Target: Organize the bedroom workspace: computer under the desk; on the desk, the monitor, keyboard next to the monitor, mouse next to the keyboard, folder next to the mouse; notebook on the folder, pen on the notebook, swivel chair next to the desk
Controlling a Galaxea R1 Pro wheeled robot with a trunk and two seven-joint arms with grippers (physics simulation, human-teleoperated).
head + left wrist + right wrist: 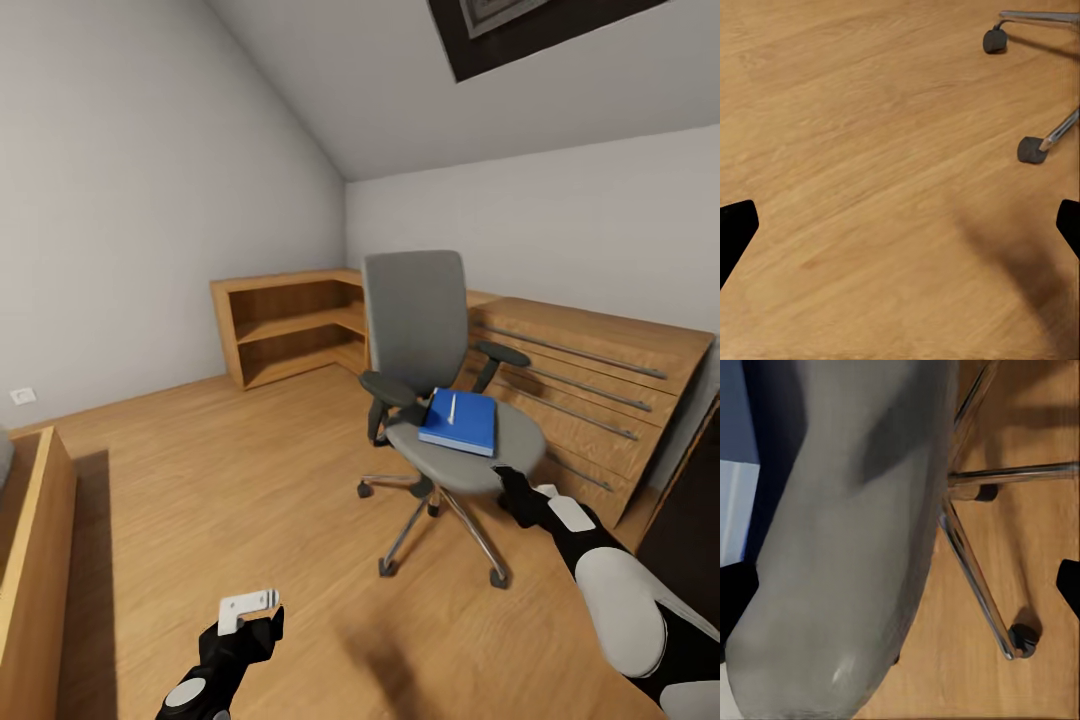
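The grey swivel chair (pixel 420 340) stands in the middle of the wood floor. A blue folder (pixel 458 422) lies on its seat with a white pen (pixel 452 407) on top; I cannot tell a separate notebook from the folder. My right gripper (pixel 515 490) is open at the seat's near edge, just short of the folder. In the right wrist view the open right gripper (pixel 900 592) faces the grey seat (pixel 847 547), with a strip of blue folder (pixel 731 502) at one side. My left gripper (pixel 250 622) hangs open over bare floor, as the left wrist view's left gripper (pixel 900 229) confirms.
A low wooden shelf unit (pixel 290 325) fills the far corner and a slanted wooden drawer chest (pixel 590 390) stands behind the chair. Wooden furniture (pixel 35 560) borders the left side. The chair's chrome legs (pixel 975 562) and casters (pixel 1031 149) spread over the floor.
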